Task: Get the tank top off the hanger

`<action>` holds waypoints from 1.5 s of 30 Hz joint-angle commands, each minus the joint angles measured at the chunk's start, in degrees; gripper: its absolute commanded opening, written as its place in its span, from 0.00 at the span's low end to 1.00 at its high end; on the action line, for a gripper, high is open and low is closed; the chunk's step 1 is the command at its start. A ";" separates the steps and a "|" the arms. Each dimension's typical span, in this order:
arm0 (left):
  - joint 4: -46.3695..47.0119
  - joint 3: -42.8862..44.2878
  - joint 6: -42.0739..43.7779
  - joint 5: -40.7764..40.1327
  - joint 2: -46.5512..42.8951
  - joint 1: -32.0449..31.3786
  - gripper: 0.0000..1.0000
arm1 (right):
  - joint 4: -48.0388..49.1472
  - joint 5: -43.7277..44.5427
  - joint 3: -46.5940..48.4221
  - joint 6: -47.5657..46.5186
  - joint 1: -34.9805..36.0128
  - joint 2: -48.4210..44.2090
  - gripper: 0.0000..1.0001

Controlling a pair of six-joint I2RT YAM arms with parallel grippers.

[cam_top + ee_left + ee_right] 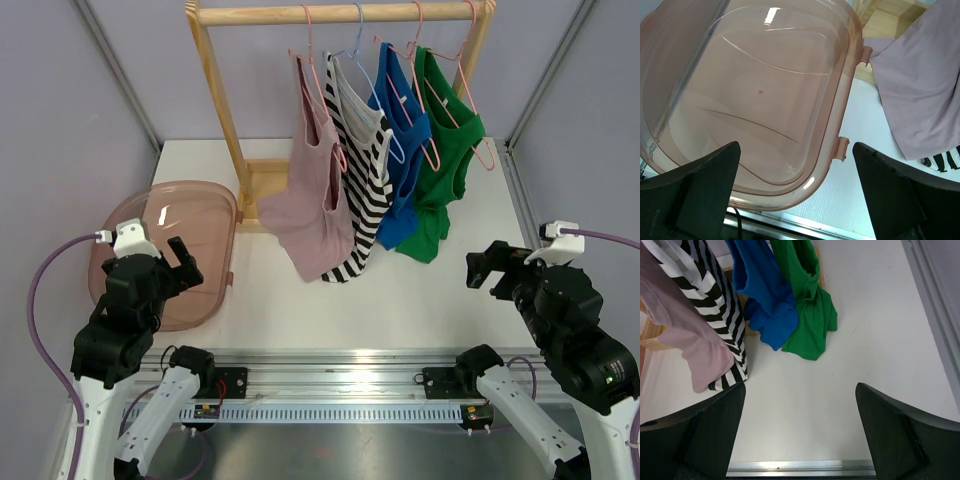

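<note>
The left gripper (186,262) is held raised, its jaws spread wide apart. The right gripper (482,268) is likewise held raised, its jaws parted wide and pointed inward.

Bright even overhead light, sharp focus, glare on bin (771,15).

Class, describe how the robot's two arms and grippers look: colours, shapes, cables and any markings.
Both arms have white lower links and black upper joints. The left gripper and right gripper are matte black with broad, wedge-shaped fingers. A white block tops each wrist, feeding a lilac cable. A small green light shows on the right arm.
</note>
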 commanded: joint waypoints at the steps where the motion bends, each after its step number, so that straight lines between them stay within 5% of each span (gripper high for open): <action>1: 3.21 -0.22 0.77 0.68 0.52 -0.22 0.99 | 4.48 -3.67 0.30 -0.82 0.38 0.11 0.99; 6: 3.56 -0.57 0.34 2.08 0.43 -0.22 0.99 | 12.57 -21.92 1.61 0.13 0.29 0.11 0.99; 12: 6.29 -3.82 -2.47 7.09 0.08 -0.22 0.99 | 18.55 -38.36 11.80 5.68 0.29 12.31 0.99; 20: 9.45 -7.16 -4.50 7.97 -1.50 -0.22 0.99 | 21.63 -42.35 27.08 6.29 0.46 33.05 0.87; 31: 10.77 -8.75 -5.12 7.88 -3.00 -0.22 0.99 | 19.45 -29.53 49.50 -1.69 9.50 57.74 0.74; 40: 10.77 -8.75 -5.38 7.53 -3.09 -0.22 0.99 | 12.94 -14.86 80.59 -9.77 13.65 79.44 0.61; 45: 10.95 -8.84 -5.29 7.71 -3.53 -0.22 0.99 | 14.50 -12.12 86.43 -13.30 14.00 86.94 0.55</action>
